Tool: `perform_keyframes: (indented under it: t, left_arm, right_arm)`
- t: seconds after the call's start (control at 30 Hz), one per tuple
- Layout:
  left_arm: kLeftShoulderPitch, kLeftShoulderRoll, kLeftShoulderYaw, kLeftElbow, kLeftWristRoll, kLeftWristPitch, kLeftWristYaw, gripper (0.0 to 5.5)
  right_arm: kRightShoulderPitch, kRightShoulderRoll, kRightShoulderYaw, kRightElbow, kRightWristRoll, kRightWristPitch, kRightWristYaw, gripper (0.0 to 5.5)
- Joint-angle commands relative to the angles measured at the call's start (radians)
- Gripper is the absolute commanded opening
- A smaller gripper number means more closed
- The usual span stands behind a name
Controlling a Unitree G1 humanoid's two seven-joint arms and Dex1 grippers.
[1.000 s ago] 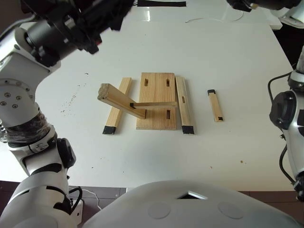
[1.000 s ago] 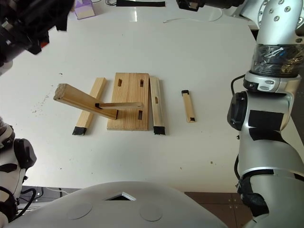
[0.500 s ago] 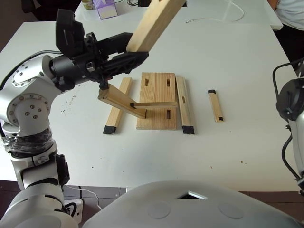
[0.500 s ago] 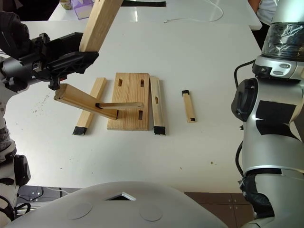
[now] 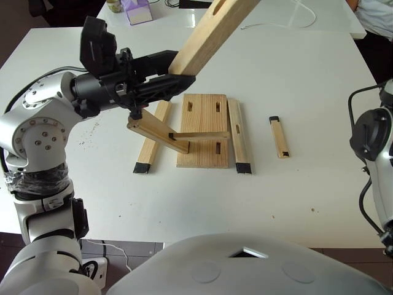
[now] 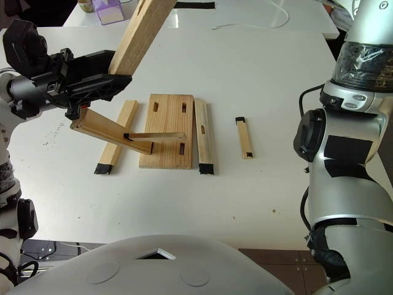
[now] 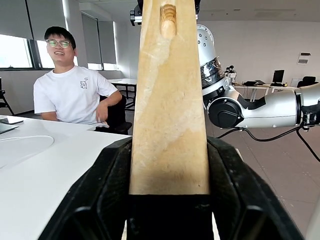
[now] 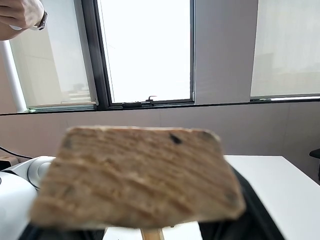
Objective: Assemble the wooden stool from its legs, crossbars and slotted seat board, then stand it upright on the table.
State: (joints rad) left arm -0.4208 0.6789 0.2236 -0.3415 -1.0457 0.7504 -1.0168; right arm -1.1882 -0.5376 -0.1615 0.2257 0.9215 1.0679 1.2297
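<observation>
Above the seat board's (image 5: 202,130) far left corner, your left gripper (image 7: 169,167) is pinching a wooden leg (image 5: 215,31) near its lower end, with both black fingers (image 7: 107,180) pressed against opposite faces of the wood. That leg slants up and away toward the board's far right, clear of the table (image 5: 307,80), and you can see a slot cut near its upper end. Your right gripper (image 7: 166,6) sits at that upper end, high beyond the board's far side; whether it is clamped on the wood or merely beside it, I cannot tell. The seat board itself lies flat on the table with its slots showing. Just left of the board you have a second leg (image 5: 151,138) lying flat, parallel to the board's long edge, its black-capped end toward the near side. Standing up from the board is a third leg (image 5: 156,130), its lower end in the board's near left slot, and joined to a thin crossbar (image 5: 201,134) that runs over the board to its right edge. Touching the board's right edge lies a fourth leg (image 5: 237,136), also parallel, black cap at the near end. Well right of the board, a short crossbar (image 5: 279,137) lies flat on its own, dark tip at its far end
</observation>
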Motion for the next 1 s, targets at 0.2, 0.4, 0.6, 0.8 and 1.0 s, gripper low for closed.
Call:
perform_keyframes:
  t: [0.2, 0.4, 0.6, 0.8, 1.0]
  left_arm:
    - [-0.022, -0.007, 0.025, 0.067, 0.047, -0.013, 0.085, 2.61]
    - [0.041, 0.017, 0.012, 0.071, 0.154, -0.078, 0.092, 3.04]
    - [0.070, -0.040, 0.169, 0.192, 0.239, -0.175, 0.293, 3.04]
    - [0.062, -0.336, 0.291, 0.164, 0.246, -0.236, 0.828, 3.04]
    - [0.155, -0.576, 0.219, 0.074, 0.340, -0.287, 1.104, 3.04]
  right_arm:
    - [0.035, -0.012, 0.007, -0.018, -0.026, -0.023, -0.048, 2.01]
    - [0.074, -0.014, -0.043, -0.031, -0.061, -0.097, -0.150, 2.01]
    - [0.277, -0.150, 0.061, -0.099, -0.315, -0.399, -0.086, 2.01]
    - [0.574, -0.230, 0.061, -0.244, -0.380, -0.507, -0.029, 2.01]
    - [0.743, -0.206, 0.018, -0.522, -0.216, -0.378, -0.066, 2.01]
